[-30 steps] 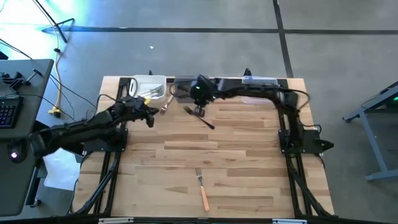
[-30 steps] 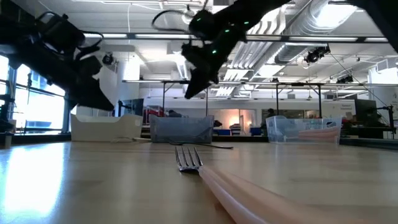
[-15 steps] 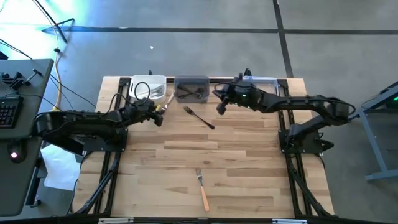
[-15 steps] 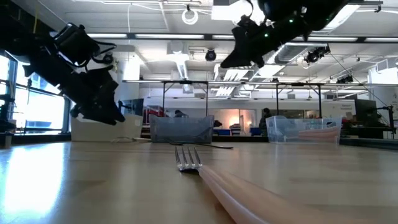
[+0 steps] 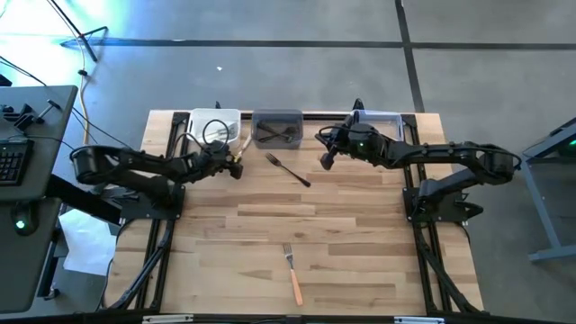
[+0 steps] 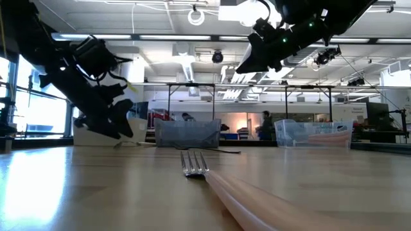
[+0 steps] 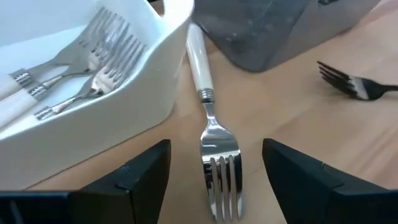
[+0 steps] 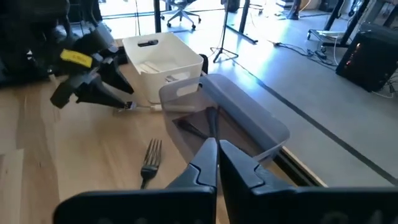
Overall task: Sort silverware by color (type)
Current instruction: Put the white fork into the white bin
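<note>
A white-handled fork (image 7: pixel 208 118) lies flat on the table beside the white bin (image 7: pixel 124 118), its handle pointing between that bin and the grey bin (image 7: pixel 273 31). My left gripper (image 7: pixel 217 180) is low over it and open, one finger on each side of the tines without touching. A black fork (image 5: pixel 288 169) lies in front of the grey bin (image 5: pixel 277 128). An orange-handled fork (image 5: pixel 292 274) lies near the table's near edge. My right gripper (image 5: pixel 326 162) hangs shut and empty above the table, right of the black fork.
The white bin (image 5: pixel 216 126) holds several white-handled forks (image 7: pixel 74 81); dark forks (image 8: pixel 208 121) lie in the grey bin. A clear bin (image 5: pixel 378 121) stands at the far right. Bare wood spans the table's middle between the bins and the orange-handled fork.
My left gripper has gone down and toward the table's right edge, up to the white-handled fork, and has opened. My right gripper has swung from over the grey bin toward the table's right edge and stayed shut. The forks on the table have not moved.
</note>
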`<move>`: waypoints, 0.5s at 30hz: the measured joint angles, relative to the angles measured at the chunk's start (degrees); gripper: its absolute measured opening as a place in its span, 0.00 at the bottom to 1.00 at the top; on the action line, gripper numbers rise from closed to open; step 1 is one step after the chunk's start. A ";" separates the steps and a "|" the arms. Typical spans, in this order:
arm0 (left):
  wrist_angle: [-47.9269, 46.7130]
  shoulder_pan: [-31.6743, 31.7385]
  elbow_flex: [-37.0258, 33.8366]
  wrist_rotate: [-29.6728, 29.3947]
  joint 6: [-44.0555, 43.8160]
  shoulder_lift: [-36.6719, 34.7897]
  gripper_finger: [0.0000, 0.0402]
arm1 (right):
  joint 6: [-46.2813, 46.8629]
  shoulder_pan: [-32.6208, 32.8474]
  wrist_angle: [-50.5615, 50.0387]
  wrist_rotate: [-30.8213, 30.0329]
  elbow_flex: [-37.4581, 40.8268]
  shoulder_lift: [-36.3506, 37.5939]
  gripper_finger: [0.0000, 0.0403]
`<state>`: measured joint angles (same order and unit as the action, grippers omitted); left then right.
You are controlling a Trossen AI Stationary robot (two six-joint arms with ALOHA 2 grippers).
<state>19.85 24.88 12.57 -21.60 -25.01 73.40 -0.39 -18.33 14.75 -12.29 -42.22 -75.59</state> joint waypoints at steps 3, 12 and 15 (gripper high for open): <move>0.02 0.00 0.59 0.12 -0.25 2.42 0.61 | -1.06 0.00 0.26 -1.40 0.00 0.00 0.00; 2.69 -0.02 0.71 -0.34 -2.81 7.86 0.60 | -1.57 0.00 0.21 -1.89 0.00 -0.04 0.00; 3.87 -0.04 0.77 -0.96 -3.13 9.29 0.58 | -1.57 0.00 0.21 -1.91 0.00 -0.04 0.00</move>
<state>23.72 24.84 13.34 -22.56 -28.14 82.69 -1.96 -18.33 14.96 -14.20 -42.22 -75.64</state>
